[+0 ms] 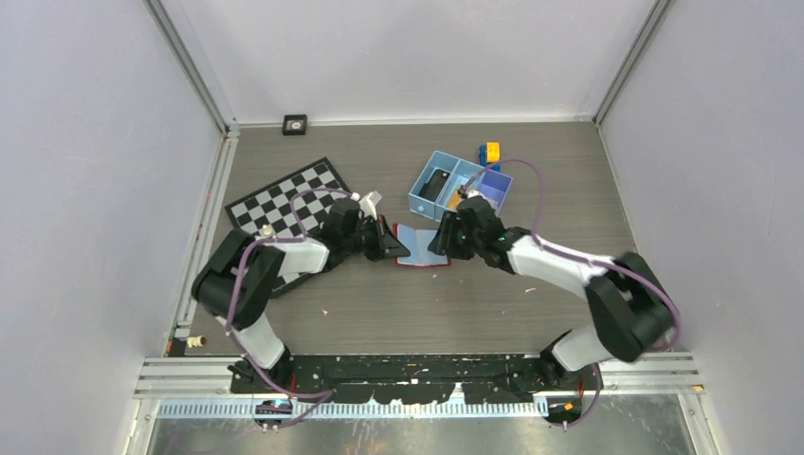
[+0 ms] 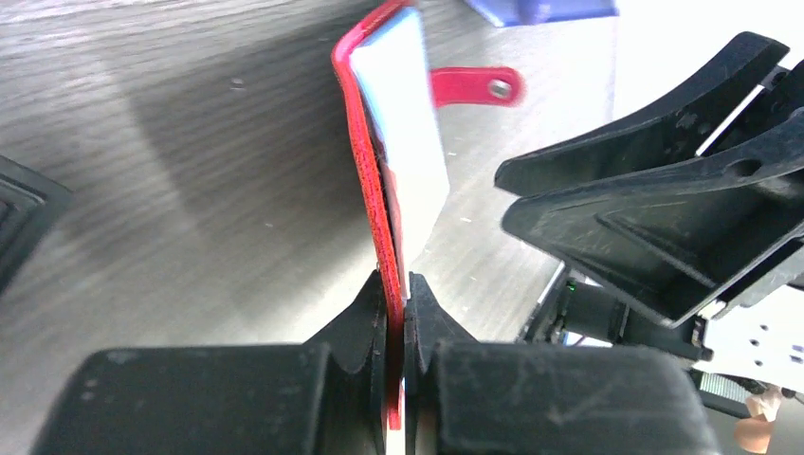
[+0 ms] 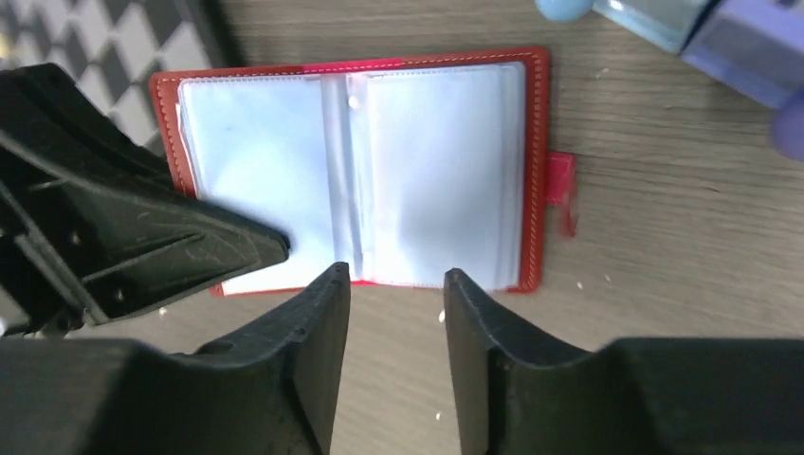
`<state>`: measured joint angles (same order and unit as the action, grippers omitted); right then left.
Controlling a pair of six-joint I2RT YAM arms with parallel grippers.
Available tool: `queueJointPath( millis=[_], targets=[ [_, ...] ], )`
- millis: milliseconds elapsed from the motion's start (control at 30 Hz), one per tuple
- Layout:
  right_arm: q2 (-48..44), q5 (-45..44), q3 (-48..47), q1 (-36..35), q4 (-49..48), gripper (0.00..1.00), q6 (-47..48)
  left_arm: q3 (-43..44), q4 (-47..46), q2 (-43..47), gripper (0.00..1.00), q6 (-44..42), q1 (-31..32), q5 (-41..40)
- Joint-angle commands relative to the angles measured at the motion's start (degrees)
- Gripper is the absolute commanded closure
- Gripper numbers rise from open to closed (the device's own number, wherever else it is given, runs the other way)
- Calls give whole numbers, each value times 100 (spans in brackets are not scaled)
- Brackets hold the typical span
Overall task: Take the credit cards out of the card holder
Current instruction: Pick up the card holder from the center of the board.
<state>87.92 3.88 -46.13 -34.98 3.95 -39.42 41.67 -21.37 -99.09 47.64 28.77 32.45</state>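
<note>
Top view: the card holder [image 1: 419, 239] is held open above the table [image 1: 379, 303], between the left gripper [image 1: 402, 250] and the right gripper [image 1: 435, 246], near a blue tray [image 1: 460, 185].
Left wrist view: the left gripper pinches the red cover's edge (pads pressed together on it).
Right wrist view: the right gripper stands parted at the holder's near edge, gripping nothing.

The top view was softly, evenly lit, with faint shadows on the table [image 1: 398, 303]. The left wrist view burned out to white at upper right, and a soft shadow lay left of the card holder [image 2: 370, 190], whose snap tab [image 2: 474, 85] was blurred. In the right wrist view, the blue tray [image 3: 654, 14] at upper right was out of focus.
</note>
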Motion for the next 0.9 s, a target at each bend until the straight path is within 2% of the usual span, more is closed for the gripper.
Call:
queueJointPath(
  millis=[0, 100, 200, 433, 667, 733, 833, 867],
  targets=[
    [-1368, -370, 499, 152, -352, 42, 44, -307, -411, 1088, 100, -213, 5, 51],
    [-1811, -120, 808, 357, -760, 24, -72, -618, -771, 1756, 100, -85, -47, 232],
    [-1968, 169, 920, 474, -926, 18, -197, -896, -1266, 2210, 100, 195, -163, 469],
    [-2141, 1269, 1546, 995, -2178, 14, -976, -1323, -2078, 2751, 100, 768, -473, 676],
    [-1839, 2240, 1849, 1106, -3712, 12, -1610, -1509, -3635, 2377, 100, 1437, -512, 1078],
    [-1822, 2370, 1931, 1113, -4066, 12, -1738, -1509, -3742, 2296, 100, 1499, -512, 1115],
    [-1877, 2402, 1946, 1119, -4099, 12, -1748, -1521, -3830, 2226, 100, 1541, -513, 1135],
    [-1902, 2417, 1962, 1120, -4137, 16, -1747, -1523, -3877, 2205, 100, 1566, -513, 1157]
  ],
)
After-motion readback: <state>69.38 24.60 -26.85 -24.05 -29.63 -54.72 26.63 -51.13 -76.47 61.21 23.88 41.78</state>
